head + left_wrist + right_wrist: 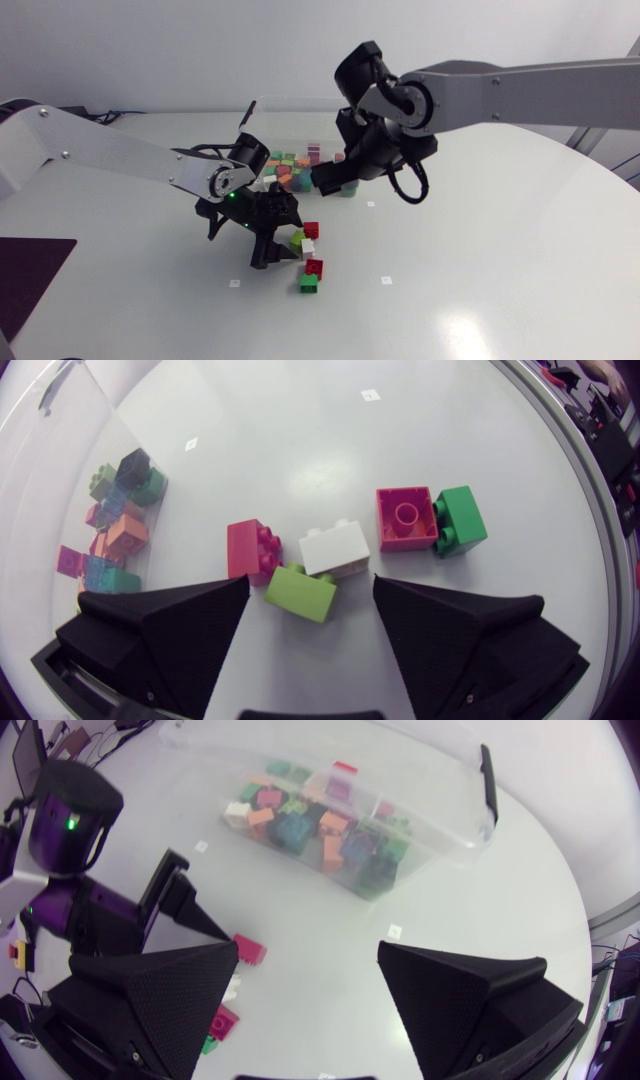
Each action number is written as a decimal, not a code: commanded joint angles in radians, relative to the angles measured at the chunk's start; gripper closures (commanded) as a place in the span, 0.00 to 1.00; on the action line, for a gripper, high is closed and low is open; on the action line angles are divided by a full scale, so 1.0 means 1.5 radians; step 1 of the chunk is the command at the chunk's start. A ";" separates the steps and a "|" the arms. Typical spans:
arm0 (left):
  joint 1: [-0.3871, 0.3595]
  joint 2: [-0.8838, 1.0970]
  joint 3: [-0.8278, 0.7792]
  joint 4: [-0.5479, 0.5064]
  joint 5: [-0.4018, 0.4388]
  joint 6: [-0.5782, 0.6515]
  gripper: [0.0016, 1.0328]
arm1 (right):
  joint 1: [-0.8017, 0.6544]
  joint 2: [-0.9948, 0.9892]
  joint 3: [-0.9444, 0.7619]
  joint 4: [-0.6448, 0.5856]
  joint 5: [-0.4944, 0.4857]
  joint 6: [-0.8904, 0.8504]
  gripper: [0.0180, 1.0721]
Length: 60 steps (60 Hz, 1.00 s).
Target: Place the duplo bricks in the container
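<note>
Several duplo bricks lie loose on the white table: a lime green brick (pixel 300 592), a red brick (pixel 252 548), a white brick (pixel 335 549), an upturned red brick (pixel 405 518) and a green brick (pixel 460 520). My left gripper (pixel 311 588) is open low over the table, and the lime brick lies between its fingers without touching them. From above, the left gripper (pixel 283 243) sits just left of the cluster (pixel 308 246). The clear container (pixel 300 165) holds several bricks. My right gripper (pixel 330 182) hangs open and empty above its near right side.
In the right wrist view the container (pixel 470 835) lies ahead of the open fingers. My left arm's wrist (pixel 70 830) and finger (pixel 180 905) stand beside the red brick (pixel 248 950). A dark mat (pixel 30 270) lies at the table's left edge.
</note>
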 commanded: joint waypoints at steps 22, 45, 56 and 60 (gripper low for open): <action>-0.007 0.048 0.069 -0.093 0.007 0.103 0.61 | 0.018 -0.051 -0.135 0.048 -0.037 0.042 0.05; 0.029 -0.051 -0.004 -0.120 0.008 0.098 0.86 | 0.039 0.061 -0.071 0.040 -0.037 0.087 0.05; 0.061 -0.120 -0.039 -0.117 0.008 0.066 0.86 | 0.042 0.123 -0.013 0.031 -0.037 0.090 0.05; 0.075 -0.141 -0.042 -0.105 0.008 0.040 0.86 | 0.042 0.145 0.007 0.024 -0.037 0.092 0.05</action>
